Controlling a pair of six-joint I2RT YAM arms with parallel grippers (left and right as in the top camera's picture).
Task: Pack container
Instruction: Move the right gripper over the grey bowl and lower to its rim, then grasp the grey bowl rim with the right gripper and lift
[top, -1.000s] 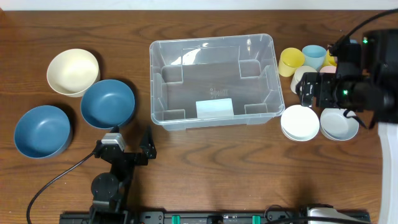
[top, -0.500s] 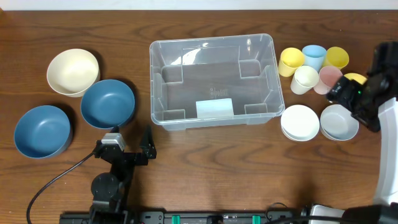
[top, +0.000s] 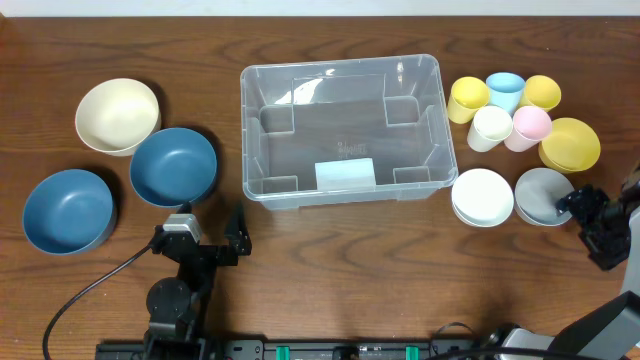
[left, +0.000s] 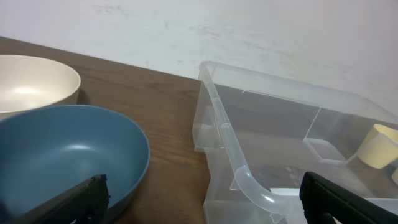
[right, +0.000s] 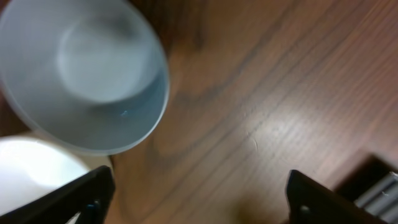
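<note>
I see the container empty at mid-surface, long axis 9-to-3. Right pincer is spread and holds nothing; grey bowl just beside it, container toward 10 o'clock. Left pincer, also spread, is nearer; container at 2.

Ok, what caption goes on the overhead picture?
Clear bin in the middle, bowls left, cups and dishes right.

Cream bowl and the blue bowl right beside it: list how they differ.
Colour: the cream bowl is pale cream, while the blue bowl is deep blue.
Place: the cream bowl sits farther back and farther from the container, while the blue bowl sits nearer the front and closer to the container.
Shared: both are round, upright, empty and of similar size, and both stand left of the container.
</note>
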